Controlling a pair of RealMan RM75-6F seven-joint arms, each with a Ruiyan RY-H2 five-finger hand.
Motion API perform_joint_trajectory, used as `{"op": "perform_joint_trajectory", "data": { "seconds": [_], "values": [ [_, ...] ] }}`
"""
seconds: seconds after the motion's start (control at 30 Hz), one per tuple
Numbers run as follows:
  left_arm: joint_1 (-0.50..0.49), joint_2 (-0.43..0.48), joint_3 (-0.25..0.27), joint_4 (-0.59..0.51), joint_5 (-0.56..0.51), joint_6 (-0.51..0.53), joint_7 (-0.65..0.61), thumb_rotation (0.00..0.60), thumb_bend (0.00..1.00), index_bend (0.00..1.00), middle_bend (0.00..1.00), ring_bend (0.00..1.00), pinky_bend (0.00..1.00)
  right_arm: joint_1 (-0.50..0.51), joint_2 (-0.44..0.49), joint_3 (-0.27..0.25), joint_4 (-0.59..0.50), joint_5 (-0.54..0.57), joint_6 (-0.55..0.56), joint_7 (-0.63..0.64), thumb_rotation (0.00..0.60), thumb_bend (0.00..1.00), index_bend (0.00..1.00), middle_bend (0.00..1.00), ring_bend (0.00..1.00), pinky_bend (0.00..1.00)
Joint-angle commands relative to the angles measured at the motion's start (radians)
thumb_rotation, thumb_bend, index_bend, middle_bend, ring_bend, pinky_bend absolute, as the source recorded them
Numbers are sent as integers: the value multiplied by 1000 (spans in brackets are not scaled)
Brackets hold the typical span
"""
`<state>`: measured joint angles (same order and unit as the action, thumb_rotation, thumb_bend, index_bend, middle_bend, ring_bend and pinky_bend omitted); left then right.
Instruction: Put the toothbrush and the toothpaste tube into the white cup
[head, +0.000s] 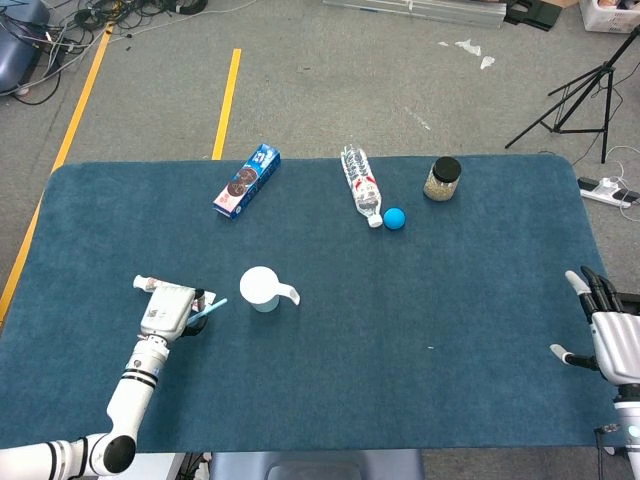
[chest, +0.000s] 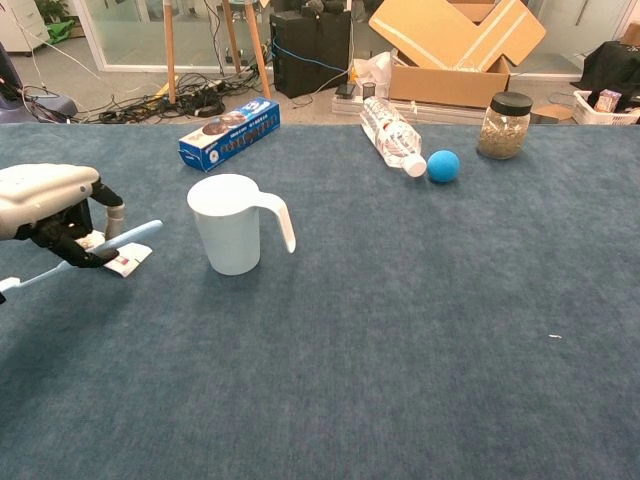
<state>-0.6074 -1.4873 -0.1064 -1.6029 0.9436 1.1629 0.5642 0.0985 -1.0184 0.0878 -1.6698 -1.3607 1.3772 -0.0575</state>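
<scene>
Left hand (chest: 50, 205) pinching a slim blue toothbrush (chest: 130, 233) beside the cup.
Its glossy white shell hovers over the flat toothpaste tube (chest: 125, 262) on felt-like blue cloth (chest: 400, 330); the smooth white cup (chest: 230, 222) stands just right. Right hand (head: 610, 325) spread.

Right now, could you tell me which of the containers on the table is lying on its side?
The bottle, beside the blue ball. The cup and the jar both stand upright.
</scene>
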Motion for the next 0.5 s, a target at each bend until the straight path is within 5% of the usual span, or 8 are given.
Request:
{"op": "perform_joint_trajectory", "data": {
  "seconds": [0.03, 0.5],
  "values": [
    [14, 27, -4, -30, 17, 22, -7, 600, 594, 622, 1000, 1000, 1000, 0, 0, 0, 0, 0, 0, 0, 600, 0, 33, 33, 56, 501],
    [32, 180, -119, -246, 104, 125, -98, 600, 634, 623, 1000, 1000, 1000, 3, -3, -1, 1, -1, -4, -2, 600, 0, 33, 33, 56, 501]
  ]
}}
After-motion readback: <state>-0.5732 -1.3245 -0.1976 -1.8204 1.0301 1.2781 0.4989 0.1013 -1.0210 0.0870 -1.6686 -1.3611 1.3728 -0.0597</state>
